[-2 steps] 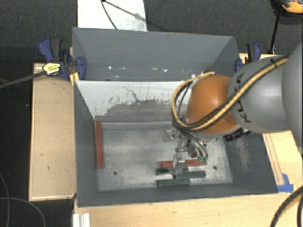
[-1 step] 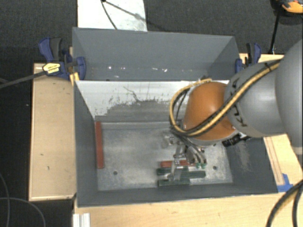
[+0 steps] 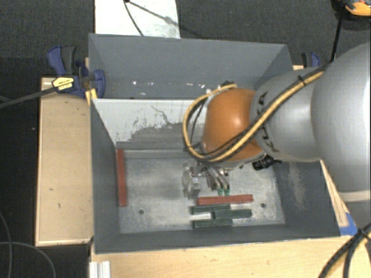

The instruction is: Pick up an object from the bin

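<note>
My gripper [image 3: 204,185] hangs low over the middle of the bin floor, its metal fingers pointing down just above and left of a red flat bar [image 3: 225,200]. Nothing shows between the fingers. Below the red bar lie dark green bars [image 3: 221,215], stacked side by side near the front wall. A long red bar [image 3: 122,177] lies along the left wall, well away from the gripper.
The arm with its orange cover and looped cables comes in from the right and hides the right rear of the bin floor. Bare floor stretches between the left red bar and the gripper.
</note>
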`<act>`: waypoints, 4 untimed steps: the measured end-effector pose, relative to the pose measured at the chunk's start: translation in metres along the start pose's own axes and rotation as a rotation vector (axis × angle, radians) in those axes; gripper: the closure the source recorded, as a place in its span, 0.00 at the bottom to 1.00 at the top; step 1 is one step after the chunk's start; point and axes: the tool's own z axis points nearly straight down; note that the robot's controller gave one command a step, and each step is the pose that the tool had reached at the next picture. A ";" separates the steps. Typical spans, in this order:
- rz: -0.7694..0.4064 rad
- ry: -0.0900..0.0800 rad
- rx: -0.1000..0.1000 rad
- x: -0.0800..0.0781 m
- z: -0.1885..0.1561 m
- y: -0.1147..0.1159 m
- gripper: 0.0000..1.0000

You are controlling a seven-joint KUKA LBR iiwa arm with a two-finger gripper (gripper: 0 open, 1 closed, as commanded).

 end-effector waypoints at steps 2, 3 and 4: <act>0.004 0.000 0.002 0.000 0.000 -0.002 0.00; 0.005 0.000 0.002 0.000 0.000 -0.002 0.00; 0.005 0.000 0.002 0.000 0.000 -0.002 0.00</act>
